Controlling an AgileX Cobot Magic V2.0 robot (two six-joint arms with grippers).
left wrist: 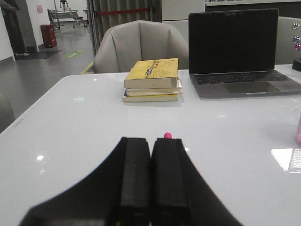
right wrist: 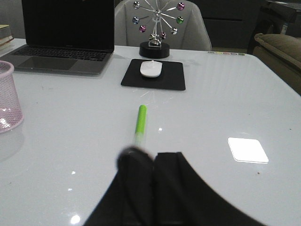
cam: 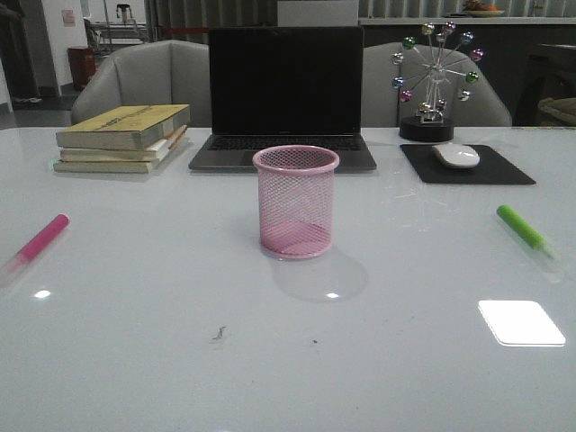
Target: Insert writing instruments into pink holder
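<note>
The pink holder [cam: 295,202] stands upright and empty at the table's middle, in front of the laptop; its edge shows in the right wrist view [right wrist: 8,96]. A magenta marker [cam: 40,241] lies flat at the far left of the table. A lime green marker [cam: 524,229] lies flat at the far right. Neither gripper shows in the front view. My left gripper [left wrist: 150,141] is shut and empty, with only the magenta marker's tip [left wrist: 168,135] peeking past its fingers. My right gripper [right wrist: 154,156] is shut and empty, just short of the green marker [right wrist: 140,120].
A laptop [cam: 284,94] sits behind the holder. A stack of books [cam: 123,137] lies at the back left. At the back right are a mouse [cam: 456,155] on a black pad [cam: 466,165] and a ferris-wheel ornament [cam: 436,79]. Grey chairs stand behind the table.
</note>
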